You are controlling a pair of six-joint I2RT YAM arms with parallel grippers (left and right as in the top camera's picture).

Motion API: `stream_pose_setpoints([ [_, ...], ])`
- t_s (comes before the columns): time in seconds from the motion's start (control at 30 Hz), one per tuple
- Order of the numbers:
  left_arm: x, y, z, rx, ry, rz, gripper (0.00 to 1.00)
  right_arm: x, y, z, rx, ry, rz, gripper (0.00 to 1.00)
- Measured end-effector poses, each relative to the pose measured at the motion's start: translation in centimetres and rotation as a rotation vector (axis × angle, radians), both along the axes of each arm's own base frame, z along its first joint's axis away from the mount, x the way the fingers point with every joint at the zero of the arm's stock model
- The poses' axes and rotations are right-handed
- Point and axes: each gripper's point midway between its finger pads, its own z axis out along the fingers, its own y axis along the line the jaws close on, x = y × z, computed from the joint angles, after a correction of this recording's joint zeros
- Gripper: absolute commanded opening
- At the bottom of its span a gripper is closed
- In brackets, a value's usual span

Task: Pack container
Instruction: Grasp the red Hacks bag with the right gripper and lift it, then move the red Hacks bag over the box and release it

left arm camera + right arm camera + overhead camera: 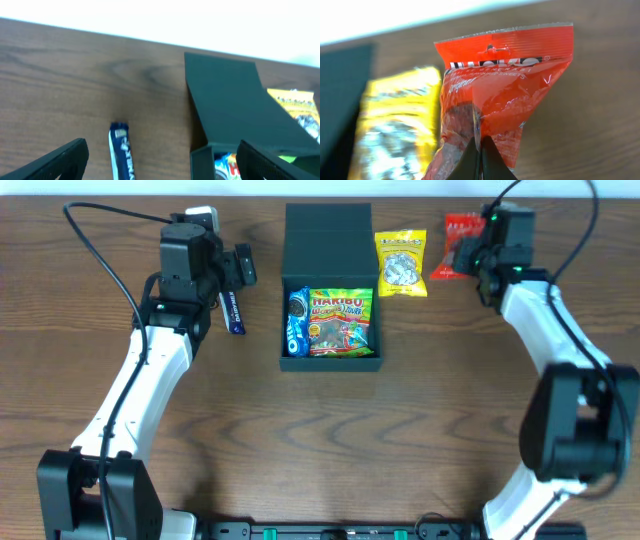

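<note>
The container (pixel 332 363) sits mid-frame on the bench (pixel 320 450), lid up, with two packets inside. At upper right, the right end effector (pixel 480 152) pinches the red packet (pixel 510 85). This looks like the carry step: it must next swing left past the yellow packet (pixel 401 264) and release over the container. The left end effector (pixel 160 157) hangs spread wide above the blue bar (pixel 232 315).

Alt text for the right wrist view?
The right gripper is shut on a red snack packet that fills the frame, above a wooden table. A blurred yellow packet lies to its left, next to the dark container.
</note>
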Motion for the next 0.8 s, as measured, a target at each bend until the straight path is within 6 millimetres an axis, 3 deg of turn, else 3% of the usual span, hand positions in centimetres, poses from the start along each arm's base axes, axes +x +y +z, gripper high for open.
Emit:
stream_pose_setpoints([
  [0.1,0.4,0.6,1.0,-0.003,-0.038,0.013,0.95,-0.8,1.2,4.6,0.009,-0.078,0.082,0.02],
  [0.2,0.4,1.5,2.3,0.01,-0.073,0.022,0.95,-1.7,3.3,7.3,0.031,-0.125,0.215,0.01],
  [0.33,0.1,3.2,4.1,0.027,-0.115,0.045,0.95,-3.0,7.4,8.3,0.069,-0.168,0.484,0.01],
  [0.57,-0.4,5.9,5.9,0.034,-0.155,0.1,0.95,-7.3,15.3,10.2,0.07,-0.338,1.033,0.01],
  [0.8,-0.5,6.1,5.9,0.037,-0.155,0.102,0.95,-10.0,19.2,11.1,0.078,-0.463,1.283,0.01],
])
